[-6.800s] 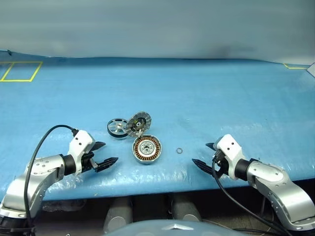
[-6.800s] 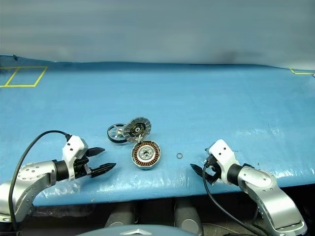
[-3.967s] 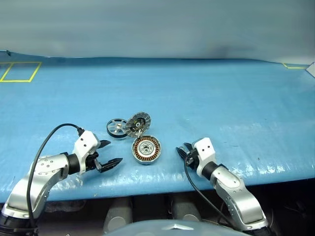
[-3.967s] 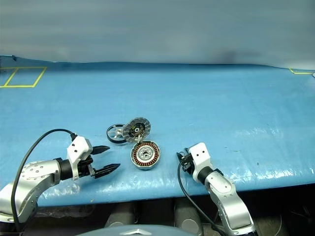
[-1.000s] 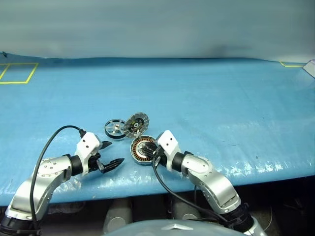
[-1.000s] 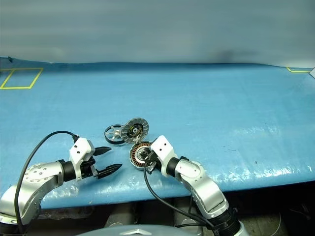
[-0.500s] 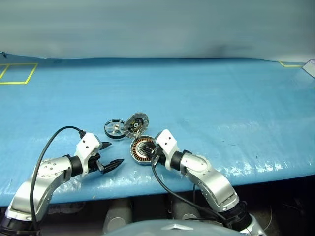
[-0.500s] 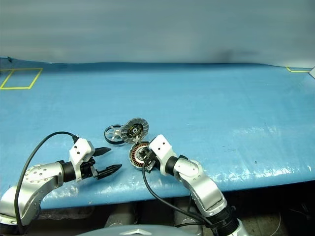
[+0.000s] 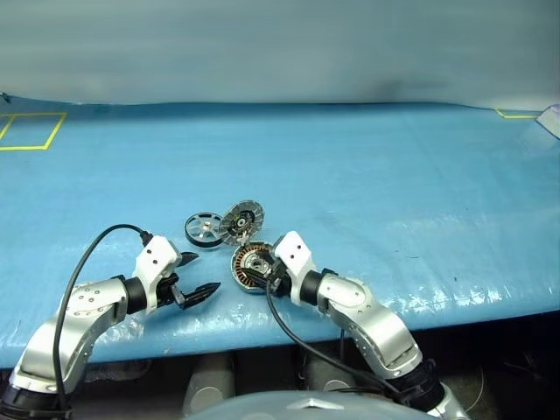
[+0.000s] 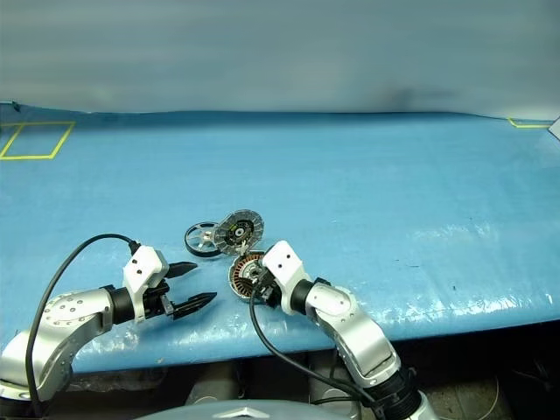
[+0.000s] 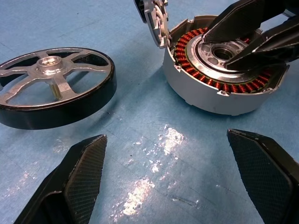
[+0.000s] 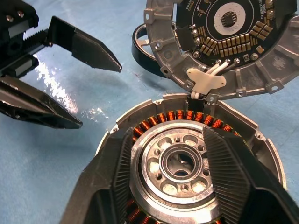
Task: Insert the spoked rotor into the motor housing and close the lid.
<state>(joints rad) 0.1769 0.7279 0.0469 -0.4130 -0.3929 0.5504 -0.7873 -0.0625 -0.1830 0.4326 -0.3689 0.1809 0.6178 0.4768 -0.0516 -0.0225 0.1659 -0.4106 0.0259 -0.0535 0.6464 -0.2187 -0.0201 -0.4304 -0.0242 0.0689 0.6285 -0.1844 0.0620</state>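
The motor housing (image 9: 249, 265) lies open near the table's front edge, copper windings around a silver bearing (image 12: 180, 164). Its hinged lid (image 9: 241, 221) stands tilted up behind it, inner face showing. To the left of the lid the spoked rotor (image 9: 204, 229) lies flat, also seen as rotor (image 11: 51, 88). My right gripper (image 12: 167, 135) hangs over the housing, open, its fingers (image 12: 114, 168) astride the central bearing. My left gripper (image 9: 208, 271) is open and empty, left of the housing and in front of the rotor, touching neither.
The blue sheet covering the table (image 9: 394, 192) stretches far back and to both sides. A yellow tape square (image 9: 31, 129) marks the far left corner. The table's front edge (image 9: 455, 302) runs just below both arms.
Several seconds ago the right gripper was at the right, near a small ring lying right of the housing. It has come over the housing, and the ring is gone from that spot. The left arm stayed.
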